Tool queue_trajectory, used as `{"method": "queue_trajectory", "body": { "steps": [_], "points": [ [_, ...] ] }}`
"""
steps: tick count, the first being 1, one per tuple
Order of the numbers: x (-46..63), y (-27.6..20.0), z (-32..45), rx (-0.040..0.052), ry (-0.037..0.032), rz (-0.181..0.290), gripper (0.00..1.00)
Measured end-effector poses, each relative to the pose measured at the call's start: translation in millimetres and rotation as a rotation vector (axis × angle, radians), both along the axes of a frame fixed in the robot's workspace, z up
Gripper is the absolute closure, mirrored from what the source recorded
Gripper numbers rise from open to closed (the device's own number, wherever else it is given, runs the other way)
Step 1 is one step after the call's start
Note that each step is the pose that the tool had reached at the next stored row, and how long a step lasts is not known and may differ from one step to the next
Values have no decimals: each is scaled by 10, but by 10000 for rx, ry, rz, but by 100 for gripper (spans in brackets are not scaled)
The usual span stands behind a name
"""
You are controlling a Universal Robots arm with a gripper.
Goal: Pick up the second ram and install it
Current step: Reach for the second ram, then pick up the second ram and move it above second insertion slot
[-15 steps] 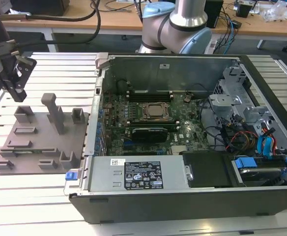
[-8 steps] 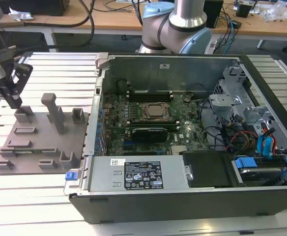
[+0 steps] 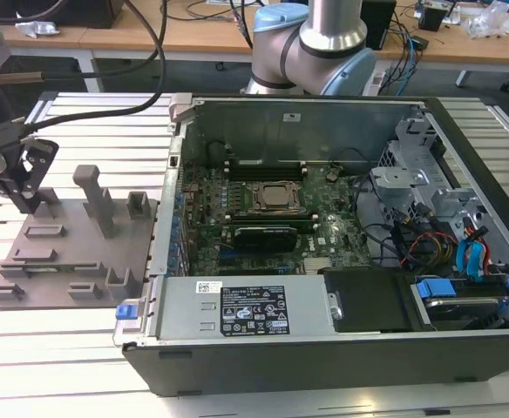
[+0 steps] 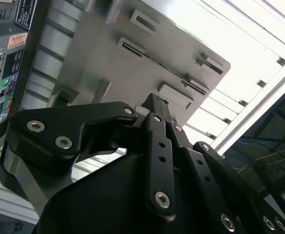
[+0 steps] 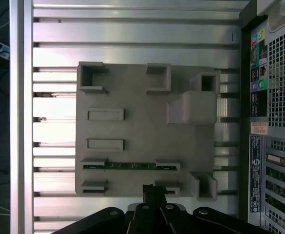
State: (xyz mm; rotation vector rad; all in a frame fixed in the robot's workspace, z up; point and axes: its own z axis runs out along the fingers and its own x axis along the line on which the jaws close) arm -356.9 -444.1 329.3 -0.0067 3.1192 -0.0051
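I see the second ram (image 5: 128,165), a thin dark-green memory stick, resting on its edge on the flat grey plastic holder plate (image 5: 142,131). In the first wrist view it spans two small raised blocks in the second row in from the plate's edge. The black linked-finger gripper (image 5: 154,187) hangs over that edge row, well above the stick and not touching it. From here its fingertips (image 4: 154,105) look pressed together with nothing between them. In the exterior view I find the gripper (image 3: 30,202) above the plate's (image 3: 71,252) far corner on the exterior view's left. The open black and silver computer case (image 3: 263,309) lies just beside the plate on the exterior view's right. Both rest on the ribbed aluminium table (image 3: 54,348).
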Motion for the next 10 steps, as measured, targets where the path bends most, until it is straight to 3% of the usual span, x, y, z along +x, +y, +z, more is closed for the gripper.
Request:
{"method": "queue_trajectory", "body": {
  "steps": [10],
  "points": [
    [0,0,1,1,1,0,90]
  ]
}}
